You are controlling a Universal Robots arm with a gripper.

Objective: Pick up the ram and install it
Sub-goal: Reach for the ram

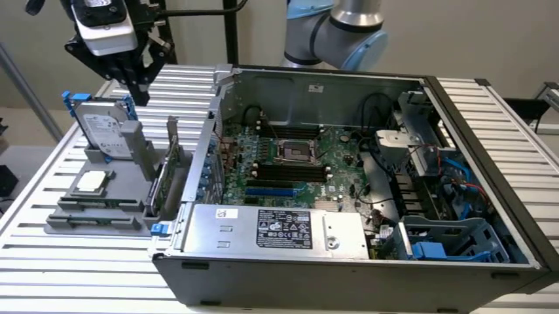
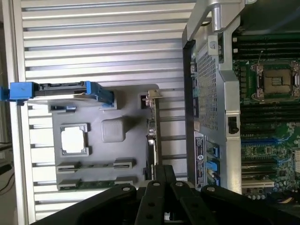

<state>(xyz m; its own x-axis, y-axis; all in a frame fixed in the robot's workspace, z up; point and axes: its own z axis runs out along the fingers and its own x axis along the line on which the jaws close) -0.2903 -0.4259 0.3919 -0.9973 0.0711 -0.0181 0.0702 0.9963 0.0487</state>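
My gripper (image 1: 139, 97) hangs shut and holds nothing, high above the grey parts holder (image 1: 131, 226) at the exterior view's left. Its black fingers (image 2: 161, 176) are pressed together over the holder's edge near the upright expansion card (image 2: 152, 136). The ram (image 1: 94, 221) is a thin green stick standing on edge in a slot at the holder's front; in the wrist view the ram (image 2: 91, 183) lies well apart from the fingertips. The open computer case (image 1: 489, 124) holds the motherboard with its black memory slots (image 1: 288, 171), also seen as long slots (image 2: 265, 114) beside the processor socket (image 2: 276, 82).
On the holder stand an upright hard drive (image 1: 103, 131) with blue brackets and a square silver processor chip (image 1: 91, 183). The expansion card (image 1: 167, 173) rises between the holder and the case wall (image 1: 209, 150). A power supply (image 1: 279, 229) and blue drive cage (image 1: 454, 242) fill the case's front.
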